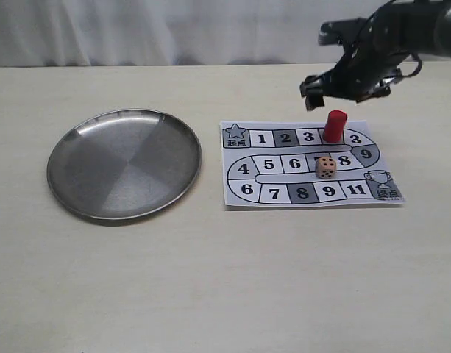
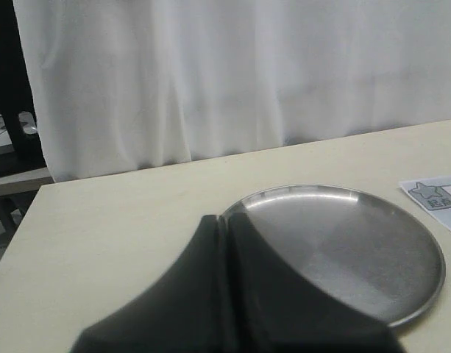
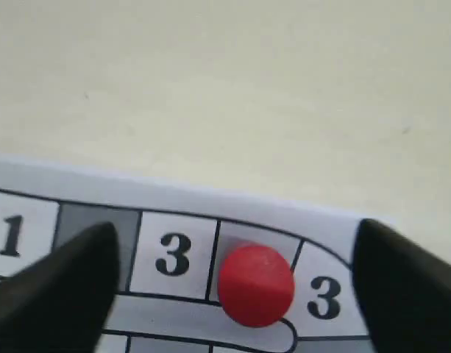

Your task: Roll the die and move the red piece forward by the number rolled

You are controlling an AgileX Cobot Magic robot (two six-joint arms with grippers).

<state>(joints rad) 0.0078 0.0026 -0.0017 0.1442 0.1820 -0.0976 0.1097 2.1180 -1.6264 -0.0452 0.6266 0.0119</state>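
The red piece (image 1: pixel 334 125) (image 3: pixel 256 284) stands upright on the paper board (image 1: pixel 240 195), on a white square of the top row between two squares marked 3. The pale die (image 1: pixel 326 168) rests on the board's middle row, close in front of the piece, black pips showing. My right gripper (image 1: pixel 348 92) (image 3: pixel 232 283) hovers open above the red piece, its dark fingers (image 3: pixel 59 287) wide apart either side of it and not touching it. My left gripper (image 2: pixel 226 220) is shut and empty away from the steel plate (image 2: pixel 402 294); it is outside the exterior view.
A round steel plate (image 1: pixel 85 198) lies empty on the left of the beige table. The board's start star (image 1: pixel 235 133) is at its top left, the trophy square (image 1: pixel 378 184) at its bottom right. A white curtain hangs behind the table.
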